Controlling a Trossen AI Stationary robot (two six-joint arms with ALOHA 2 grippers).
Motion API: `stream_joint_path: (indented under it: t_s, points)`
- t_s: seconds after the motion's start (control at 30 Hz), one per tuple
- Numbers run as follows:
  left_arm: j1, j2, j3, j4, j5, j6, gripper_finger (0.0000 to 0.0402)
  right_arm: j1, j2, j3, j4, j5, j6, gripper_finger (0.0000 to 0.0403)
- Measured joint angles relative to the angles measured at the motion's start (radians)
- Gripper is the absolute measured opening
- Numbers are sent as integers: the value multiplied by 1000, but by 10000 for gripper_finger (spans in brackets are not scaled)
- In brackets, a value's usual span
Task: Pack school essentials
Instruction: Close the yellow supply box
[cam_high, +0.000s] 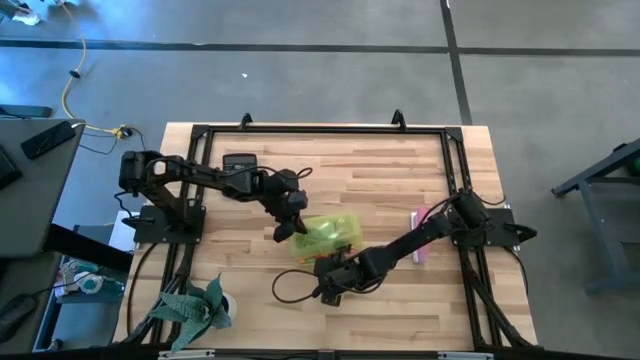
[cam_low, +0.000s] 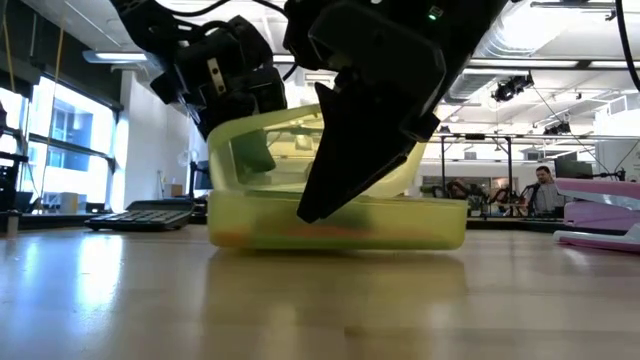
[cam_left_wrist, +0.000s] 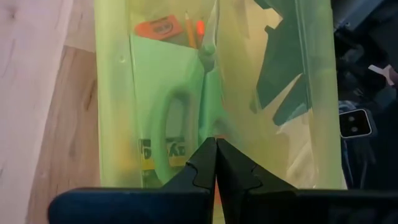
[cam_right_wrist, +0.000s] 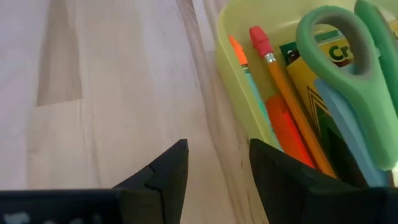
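A translucent yellow-green case (cam_high: 325, 236) lies on the table's middle with its lid (cam_low: 300, 135) half raised. Inside it lie green-handled scissors (cam_right_wrist: 348, 68), a crayon box (cam_right_wrist: 309, 62), a light blue sticky-note pad (cam_right_wrist: 339, 115), an orange pen (cam_right_wrist: 289, 130) and a pencil (cam_right_wrist: 280, 78) with a red eraser end. My left gripper (cam_high: 288, 226) is shut at the case's left side, against the lid. My right gripper (cam_right_wrist: 217, 171) stands open at the case's near wall (cam_right_wrist: 239, 106), nothing between its fingers. My left gripper lays its shut fingertips (cam_left_wrist: 216, 152) against the lid's outer face (cam_left_wrist: 214, 127), slanting down from the table's left. The lid stands tilted over the case, whose bottom lies on the table. My right gripper has one finger (cam_right_wrist: 283, 180) beside the case's near wall; whether it touches, I cannot tell.
A pink stapler (cam_high: 421, 238) lies right of the case. A dark flat device (cam_high: 240, 160) sits at the far left. A green cloth and a roll of tape (cam_high: 200, 303) lie at the near left corner. A black cable (cam_high: 288, 290) loops near my right gripper.
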Motion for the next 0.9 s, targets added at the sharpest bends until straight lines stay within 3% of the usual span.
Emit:
stream_joint_path:
  t_s: [0.9]
  points:
    - [8, 5, -3, -14, -10, 1, 0, 76, -51, 2, -32, -16, 148, 163]
